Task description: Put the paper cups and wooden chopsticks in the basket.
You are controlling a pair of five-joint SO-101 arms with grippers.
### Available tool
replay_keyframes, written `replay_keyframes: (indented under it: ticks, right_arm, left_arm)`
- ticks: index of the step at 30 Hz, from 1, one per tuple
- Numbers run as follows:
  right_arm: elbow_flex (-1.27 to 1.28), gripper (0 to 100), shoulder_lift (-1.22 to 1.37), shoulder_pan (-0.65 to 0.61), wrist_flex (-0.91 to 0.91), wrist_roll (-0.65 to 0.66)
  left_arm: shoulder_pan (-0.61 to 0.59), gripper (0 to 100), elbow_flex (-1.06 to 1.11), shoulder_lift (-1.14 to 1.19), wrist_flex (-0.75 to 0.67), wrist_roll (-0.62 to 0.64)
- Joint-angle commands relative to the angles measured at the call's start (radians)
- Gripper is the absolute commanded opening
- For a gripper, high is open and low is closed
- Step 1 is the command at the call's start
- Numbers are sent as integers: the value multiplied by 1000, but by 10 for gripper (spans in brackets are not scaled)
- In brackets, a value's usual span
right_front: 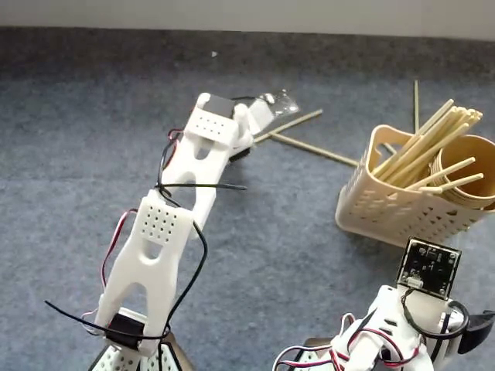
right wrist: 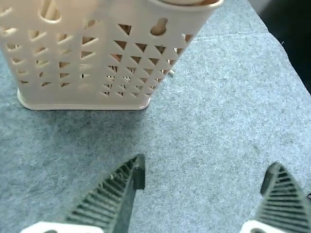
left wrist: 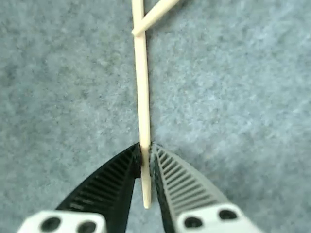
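- Toward the far edge of the tabletop (right_front: 77, 116), near its middle, the left gripper (left wrist: 145, 151) was seen shut tight on a wooden chopstick (left wrist: 141, 87), which was pinched between the ribbed jaws close to one of its ends.
- The rest of the held chopstick was stretched out from the jaws over the grey covering. Whether it was lifted clear of the surface could not be told.
- A second chopstick (left wrist: 155, 14) was laid at an angle across the held one, away from the jaws. Its end overlapped the held one, so that a narrow V was formed, opening towards the right edge.
- At the right edge of the tabletop, the basket (right_front: 387, 209) was stood upright, well apart from the left gripper.
- Inside the basket, a bundle of chopsticks (right_front: 421, 147) was leaned with its tips raised above the rim, and stacked paper cups (right_front: 479, 158) were nested beside the bundle, with a few sticks lying across their mouth.
- Another loose chopstick (right_front: 415, 97) was left on the tabletop just beyond the basket, towards the far right corner.
- Near the right front corner, the right gripper (right wrist: 206, 169) was held low over the covering with its jaws spread wide and nothing between them. It was pointed at the perforated wall of the basket, from which it was kept apart.
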Motion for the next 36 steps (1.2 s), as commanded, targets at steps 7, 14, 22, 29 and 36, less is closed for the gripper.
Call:
replay_keyframes:
  ticks: [7,14,22,29,36]
  right_arm:
    - [-5,365,-5,4,5,8]
    - [-5,365,-5,4,5,8]
    - [-4,365,-5,4,5,8]
    - [-2,365,-5,4,5,8]
    - [-2,365,-5,4,5,8]
  left_arm:
    - [-67,5,-466,-174,207,104]
    - [96,5,-524,-335,120,350]
    - [450,5,-526,-547,14,608]
    - [665,4,-526,-673,-68,612]
    - [679,5,-524,-579,-150,612]
